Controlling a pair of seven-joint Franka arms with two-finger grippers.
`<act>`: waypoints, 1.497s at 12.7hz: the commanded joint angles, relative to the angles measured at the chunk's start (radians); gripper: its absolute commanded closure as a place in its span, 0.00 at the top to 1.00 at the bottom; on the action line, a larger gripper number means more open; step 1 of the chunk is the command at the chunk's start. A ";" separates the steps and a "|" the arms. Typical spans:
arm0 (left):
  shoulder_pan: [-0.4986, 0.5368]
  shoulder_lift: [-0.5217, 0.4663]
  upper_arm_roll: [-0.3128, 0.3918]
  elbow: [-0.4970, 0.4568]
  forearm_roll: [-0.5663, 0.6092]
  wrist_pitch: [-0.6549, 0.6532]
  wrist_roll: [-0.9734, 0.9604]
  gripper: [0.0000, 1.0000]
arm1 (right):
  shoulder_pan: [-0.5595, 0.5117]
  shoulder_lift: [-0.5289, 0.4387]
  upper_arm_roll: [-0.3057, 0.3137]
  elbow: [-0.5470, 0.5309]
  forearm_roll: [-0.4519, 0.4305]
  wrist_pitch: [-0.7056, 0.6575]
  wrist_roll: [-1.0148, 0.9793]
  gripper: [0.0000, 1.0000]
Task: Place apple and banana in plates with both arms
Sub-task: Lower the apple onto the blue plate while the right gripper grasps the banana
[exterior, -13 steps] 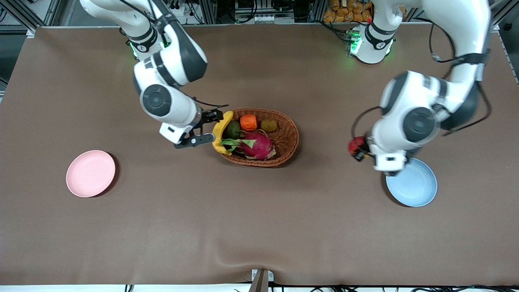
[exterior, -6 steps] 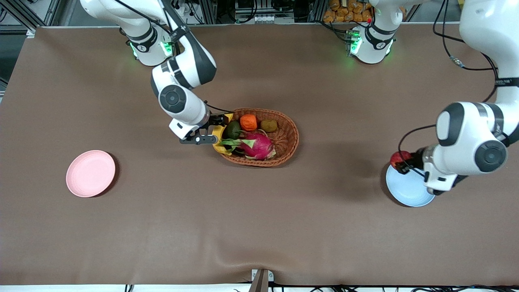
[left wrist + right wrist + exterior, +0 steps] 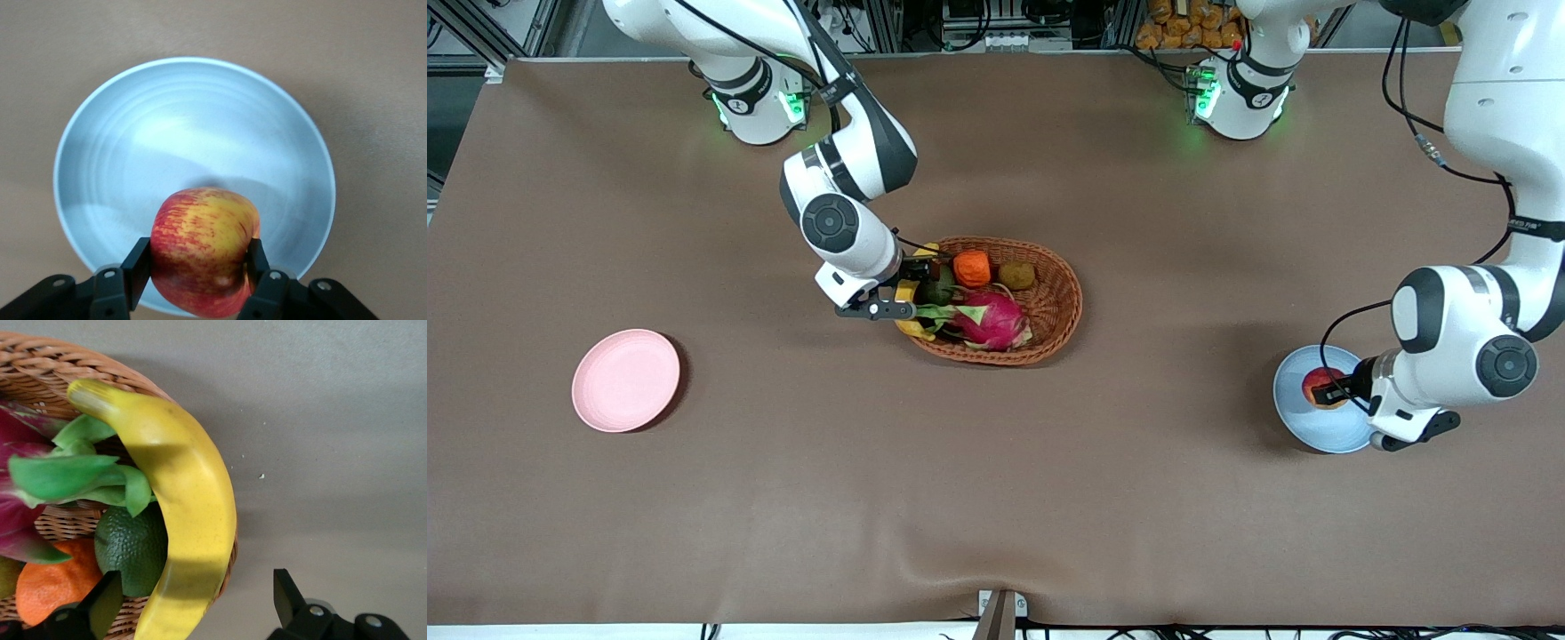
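We see the left gripper point(image 3: 1329, 392) clamped on the apple point(image 3: 203, 250), holding it over the blue plate point(image 3: 133, 147) at the left arm's end of the desk point(image 3: 996, 498). The right gripper point(image 3: 193, 603) is spread open around the banana point(image 3: 183, 513), one finger on either side of it, not touching that we can see. The banana lies along the rim of the basket point(image 3: 1058, 302) mid-desk, beside a dragon fruit point(image 3: 991, 320), an orange fruit point(image 3: 972, 267) and a dark green fruit point(image 3: 133, 547). The pink plate point(image 3: 626, 380) sits bare at the right arm's end.
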 commanded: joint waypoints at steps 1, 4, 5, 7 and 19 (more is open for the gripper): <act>0.009 0.018 -0.010 0.022 0.019 0.016 0.038 0.00 | 0.018 0.014 -0.011 -0.005 0.016 0.015 0.013 1.00; 0.009 0.023 -0.010 0.028 0.017 0.016 0.031 0.61 | 0.017 0.026 -0.011 0.000 0.016 0.015 0.013 0.95; 0.012 0.017 -0.010 0.026 0.019 0.014 0.034 1.00 | 0.014 0.029 -0.011 0.000 0.016 0.024 0.021 0.85; 0.040 0.000 -0.012 0.028 0.009 0.013 0.035 1.00 | 0.020 0.034 -0.011 0.000 0.016 0.039 0.073 0.64; 0.029 -0.298 -0.067 0.039 0.006 -0.286 0.032 1.00 | 0.000 -0.073 -0.049 0.077 -0.003 -0.052 0.088 0.13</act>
